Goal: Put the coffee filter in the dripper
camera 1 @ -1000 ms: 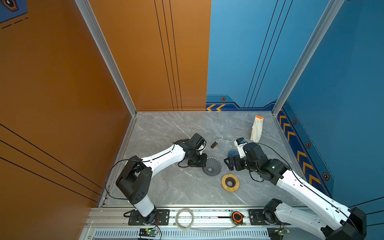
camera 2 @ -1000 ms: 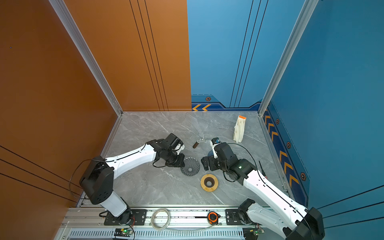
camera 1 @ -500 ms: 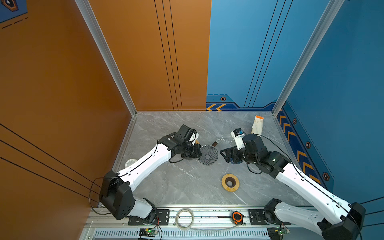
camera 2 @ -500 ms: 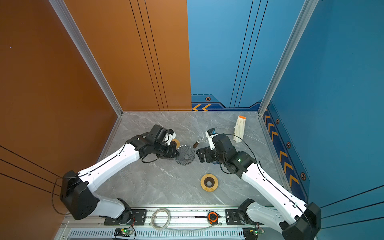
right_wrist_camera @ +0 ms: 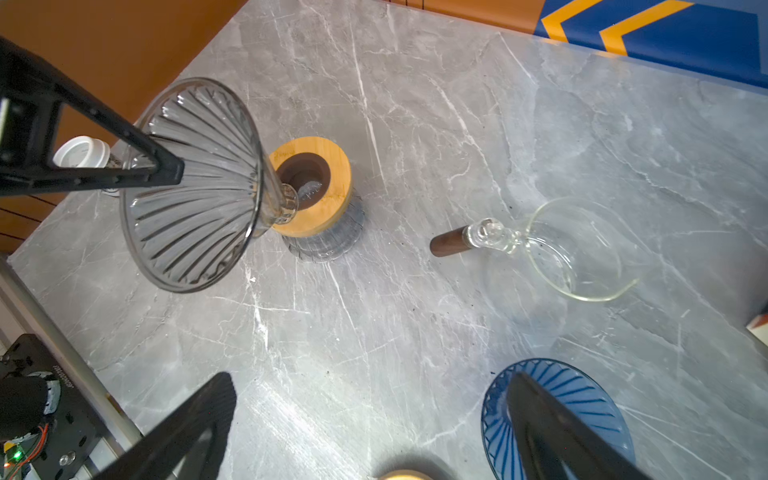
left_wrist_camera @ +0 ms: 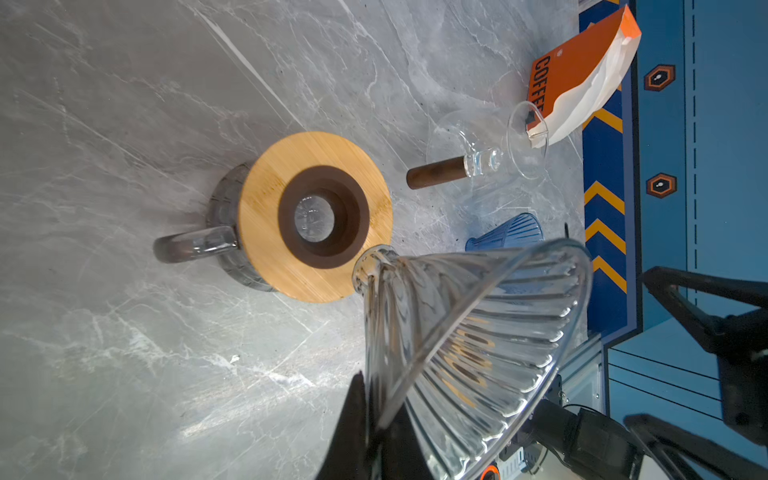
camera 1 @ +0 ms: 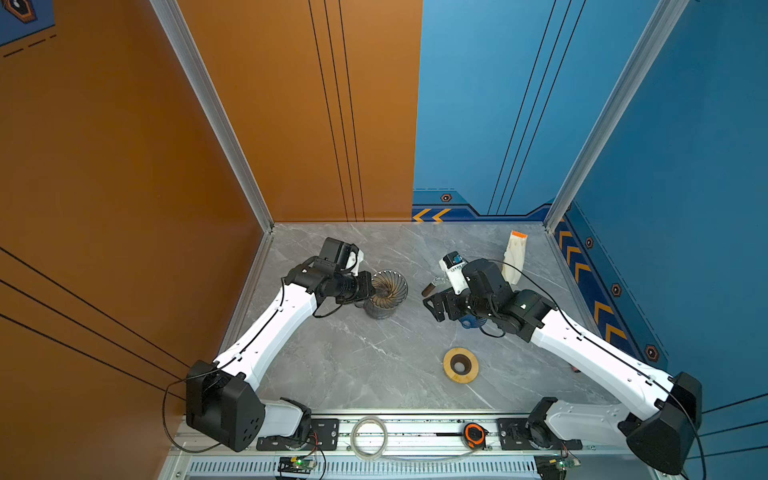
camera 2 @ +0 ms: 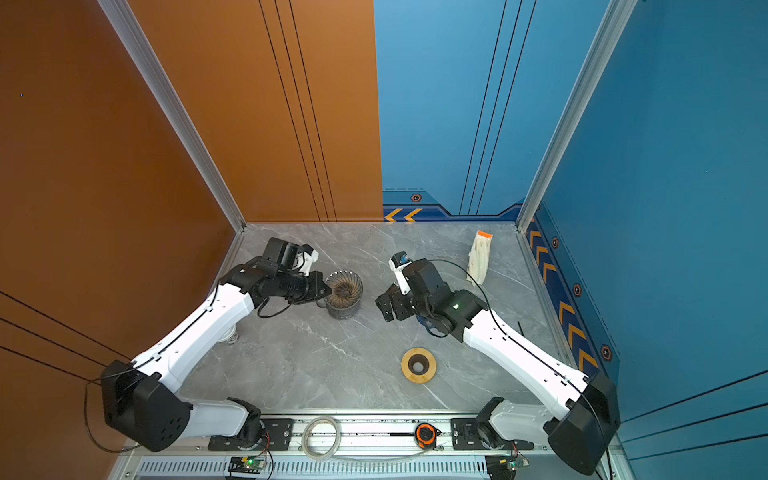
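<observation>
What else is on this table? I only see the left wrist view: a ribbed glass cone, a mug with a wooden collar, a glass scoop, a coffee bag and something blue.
Observer: A second wooden ring lies flat on the table, on its own.
Visitor: Is anything else being carried?
Observer: No. The right gripper hangs open and empty; your blue thing is a blue ribbed cone sitting on the table under it.
Visitor: Anything hidden behind me?
Observer: A white-lidded jar stands by the orange wall.
</observation>
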{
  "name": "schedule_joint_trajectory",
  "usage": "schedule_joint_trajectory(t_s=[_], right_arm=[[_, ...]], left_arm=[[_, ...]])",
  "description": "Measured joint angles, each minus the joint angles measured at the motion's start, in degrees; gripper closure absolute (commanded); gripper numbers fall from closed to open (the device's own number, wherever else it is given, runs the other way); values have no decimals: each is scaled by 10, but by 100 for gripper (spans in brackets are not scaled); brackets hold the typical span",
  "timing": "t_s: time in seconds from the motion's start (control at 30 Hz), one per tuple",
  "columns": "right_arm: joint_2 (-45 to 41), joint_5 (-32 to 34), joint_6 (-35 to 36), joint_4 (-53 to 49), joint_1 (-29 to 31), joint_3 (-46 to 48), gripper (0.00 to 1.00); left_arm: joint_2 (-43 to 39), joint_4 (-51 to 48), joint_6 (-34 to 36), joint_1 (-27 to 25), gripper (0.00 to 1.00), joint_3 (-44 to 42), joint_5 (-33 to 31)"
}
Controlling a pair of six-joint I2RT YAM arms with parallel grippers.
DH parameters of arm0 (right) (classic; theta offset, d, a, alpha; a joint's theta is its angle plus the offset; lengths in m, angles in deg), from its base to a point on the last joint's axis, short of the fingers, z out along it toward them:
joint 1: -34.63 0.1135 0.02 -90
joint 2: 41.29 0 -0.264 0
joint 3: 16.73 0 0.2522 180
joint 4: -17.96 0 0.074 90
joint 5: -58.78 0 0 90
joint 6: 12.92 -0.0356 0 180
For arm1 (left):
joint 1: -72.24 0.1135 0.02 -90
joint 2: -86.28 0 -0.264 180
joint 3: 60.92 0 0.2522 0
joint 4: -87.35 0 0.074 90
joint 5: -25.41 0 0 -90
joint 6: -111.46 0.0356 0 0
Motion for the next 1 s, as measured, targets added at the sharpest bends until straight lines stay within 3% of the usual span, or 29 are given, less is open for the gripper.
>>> schedule_joint_trajectory(t_s=[0.63, 1.0], right_arm=[[43, 0, 0, 13, 0, -30, 0], [94, 0, -2, 3, 0, -95, 0]], left_arm=[[57, 0, 34, 43, 100, 21, 1], [83, -1, 46, 67, 100, 21, 37]])
